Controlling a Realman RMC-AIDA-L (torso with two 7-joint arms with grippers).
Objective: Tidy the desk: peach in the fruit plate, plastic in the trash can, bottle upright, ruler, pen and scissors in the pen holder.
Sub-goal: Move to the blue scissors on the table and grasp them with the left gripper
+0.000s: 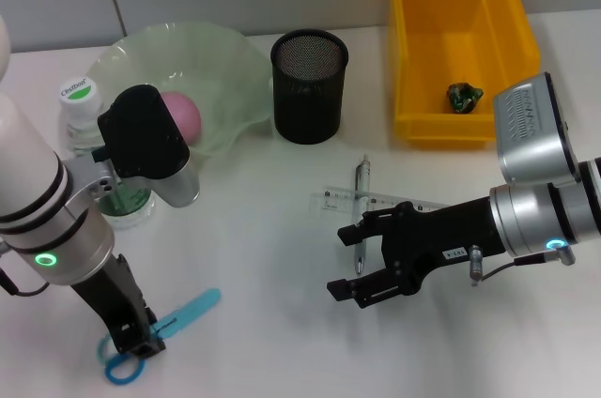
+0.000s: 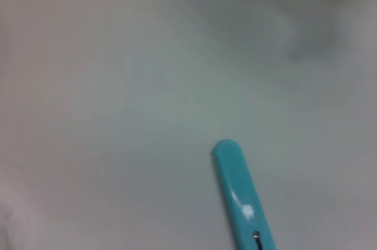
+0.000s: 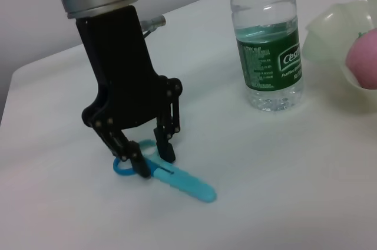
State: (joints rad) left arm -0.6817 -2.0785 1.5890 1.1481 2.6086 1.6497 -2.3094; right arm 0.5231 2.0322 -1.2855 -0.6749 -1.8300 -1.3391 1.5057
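Blue scissors [image 1: 188, 309] [image 2: 238, 197] [image 3: 182, 182] lie flat near the table's front left. My left gripper [image 1: 139, 340] [image 3: 152, 158] stands over them, closing on them just behind the handle rings. My right gripper [image 1: 338, 261] hovers open mid-table, just in front of the pen [image 1: 362, 177] and the clear ruler [image 1: 394, 201]. The bottle [image 1: 80, 107] [image 3: 268, 43] stands upright at the left. The pink peach [image 1: 185, 116] [image 3: 364, 61] sits in the green fruit plate [image 1: 225, 60]. Dark green plastic [image 1: 463, 96] lies in the yellow trash can [image 1: 423, 51].
The black mesh pen holder [image 1: 309, 88] stands between the fruit plate and the yellow bin, behind the pen. A wall runs close behind all three. The table's front edge is near the scissors' handles.
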